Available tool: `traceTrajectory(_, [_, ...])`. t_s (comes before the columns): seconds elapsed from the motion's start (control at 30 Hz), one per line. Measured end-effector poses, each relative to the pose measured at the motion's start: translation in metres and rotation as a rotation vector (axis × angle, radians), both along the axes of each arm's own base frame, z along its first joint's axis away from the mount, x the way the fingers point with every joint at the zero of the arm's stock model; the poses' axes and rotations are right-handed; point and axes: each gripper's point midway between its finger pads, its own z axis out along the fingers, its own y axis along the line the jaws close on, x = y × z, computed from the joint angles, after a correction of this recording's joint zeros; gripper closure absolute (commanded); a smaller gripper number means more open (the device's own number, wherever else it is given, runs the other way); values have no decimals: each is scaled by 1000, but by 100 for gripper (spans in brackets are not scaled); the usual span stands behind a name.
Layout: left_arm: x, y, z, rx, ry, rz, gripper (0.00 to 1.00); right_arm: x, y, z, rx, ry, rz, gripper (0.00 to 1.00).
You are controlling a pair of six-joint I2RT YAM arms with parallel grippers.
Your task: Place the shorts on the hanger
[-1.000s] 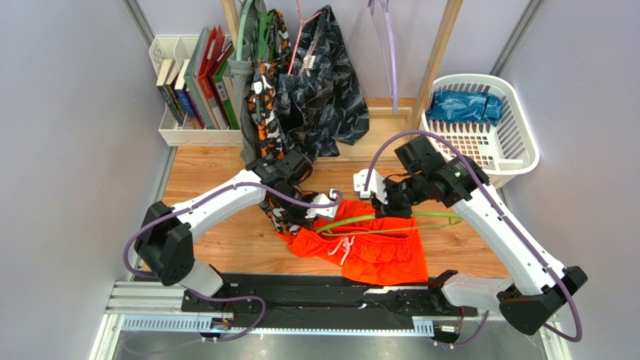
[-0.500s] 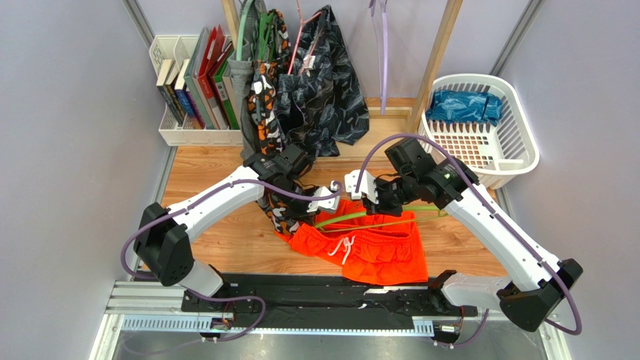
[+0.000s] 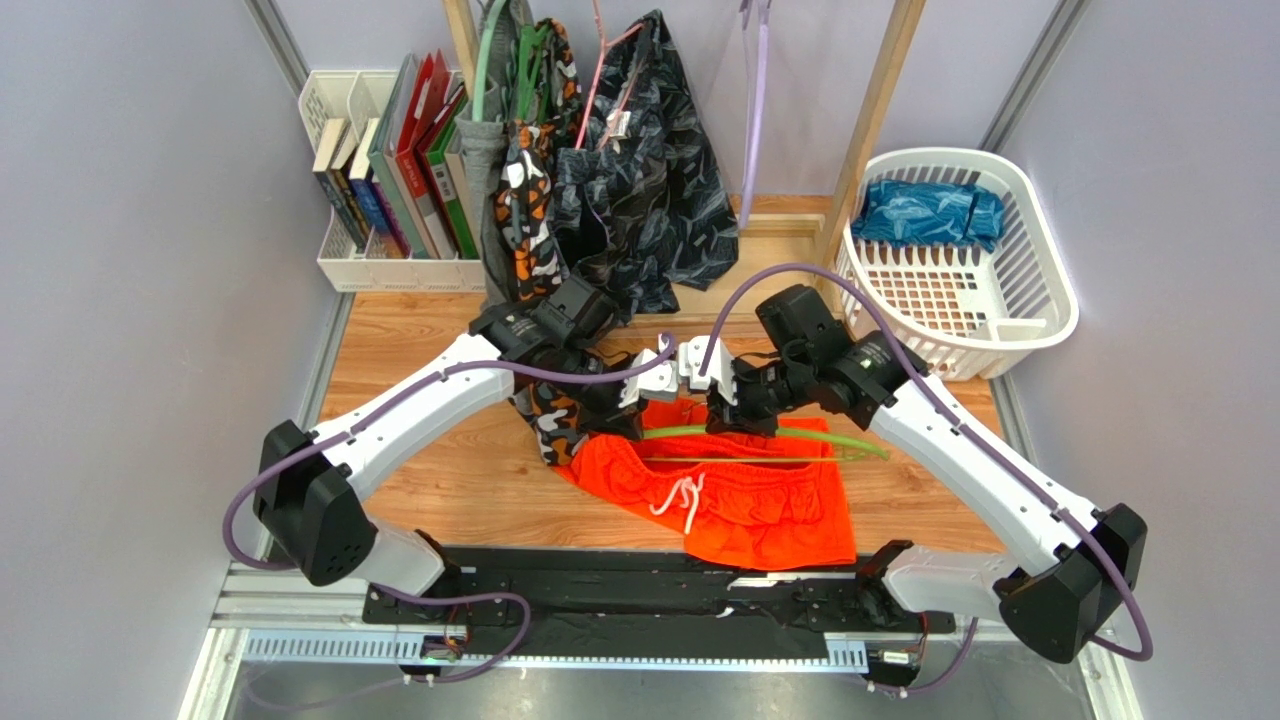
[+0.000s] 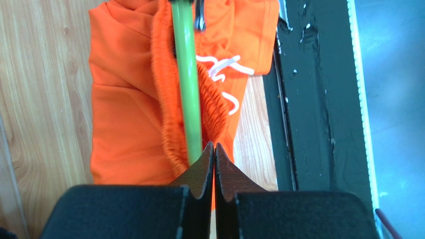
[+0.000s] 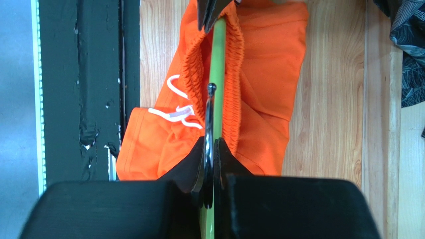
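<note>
— Left claw, seen from above: how do its jaws stand?
— Pressed together, at the left end of the hanger. One corner of the shorts rises to it. The rest lies on the table, below the claw and to its right.
— And the right claw?
— Just beside the left one, over the hanger's bar. From up here I cannot tell its grip.
— Left wrist, then.
— Left claw is fully closed, fingertips meeting. The hanger runs straight ahead from just left of the tips, inside the gathered waistband of the shorts. Orange cloth lies against both fingers and looks pinched at the tips, though the nip itself is hidden. The drawstring is ahead, right of the bar, and a black rail is farther right.
— Right wrist?
— Right claw is closed on the hanger. The green bar passes beneath its fingers, with only a thin dark rod between them. Ahead, the bar goes through the waistband of the shorts up to the left claw, whose tips meet at the band's far end. The drawstring lies left of the bar, and a dark patterned garment is far to the right.
</note>
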Motion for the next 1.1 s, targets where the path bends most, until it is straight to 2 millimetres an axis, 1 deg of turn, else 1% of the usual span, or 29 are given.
traceTrajectory(0.03, [0, -1, 1, -3, 4, 7, 67, 1, 1, -1, 6, 2, -4, 100])
traceTrajectory(0.07, [1, -2, 1, -4, 10, 17, 58, 1, 3, -1, 14, 4, -9, 100])
traceTrajectory(0.1, [1, -2, 1, -2, 18, 28, 44, 2, 4, -1, 21, 2, -12, 100])
traceTrajectory(0.2, [6, 3, 4, -6, 23, 58, 15, 1, 4, 2, 39, -6, -19, 100])
traceTrajectory(0.23, [10, 8, 6, -8, 24, 79, 12, 0, 4, 3, 47, -9, -19, 100])
traceTrajectory(0.27, [14, 16, 10, -13, 18, 103, 11, -1, 4, 4, 55, -12, -19, 100])
traceTrajectory(0.37, [28, 32, 12, -19, -26, 152, 8, -4, 3, 7, 74, -21, -17, 100])
traceTrajectory(0.4, [27, 37, 11, -17, -37, 154, 7, -5, 3, 7, 78, -22, -18, 100])
traceTrajectory(0.47, [18, 43, 4, -9, -40, 139, 7, -8, 2, 10, 92, -30, -16, 100])
traceTrajectory(0.53, [14, 42, -3, 1, -30, 121, 9, -9, 2, 14, 105, -40, -13, 100])
traceTrajectory(0.63, [15, 32, -13, 9, -18, 98, 22, -10, 2, 20, 123, -54, -10, 100])
traceTrajectory(0.67, [17, 27, -17, 9, -17, 91, 30, -10, 2, 21, 129, -59, -10, 100])
traceTrajectory(0.7, [19, 22, -21, 9, -15, 85, 36, -11, 2, 21, 135, -63, -10, 100])
traceTrajectory(0.73, [18, 19, -24, 9, -11, 80, 48, -11, 2, 21, 137, -63, -10, 100])
traceTrajectory(0.77, [18, 15, -27, 7, -9, 72, 58, -12, 2, 22, 142, -64, -9, 100])
traceTrajectory(0.8, [16, 10, -29, 6, -5, 64, 73, -12, 2, 22, 146, -63, -10, 100])
traceTrajectory(0.83, [15, 7, -31, 4, -2, 61, 92, -12, 2, 22, 150, -66, -12, 100])
traceTrajectory(0.87, [13, 4, -31, 1, 3, 56, 100, -12, 2, 22, 155, -68, -15, 100])
traceTrajectory(0.9, [12, 2, -31, -5, -3, 45, 100, -12, 2, 23, 162, -70, -26, 95])
traceTrajectory(0.93, [10, 1, -31, -4, 8, 47, 100, -12, 0, 23, 163, -74, -35, 88])
traceTrajectory(0.97, [8, 0, -31, -9, 13, 42, 100, -11, -1, 25, 167, -76, -55, 67])
traceTrajectory(1.03, [6, -3, -30, -26, 14, 36, 100, -9, -4, 30, 182, -64, -108, 48])
traceTrajectory(1.07, [6, -2, -30, -30, 8, 36, 100, -8, -5, 34, 195, -52, -142, 36])
traceTrajectory(1.1, [5, 0, -33, -29, 3, 36, 100, -6, -9, 40, 211, -35, -187, 32])
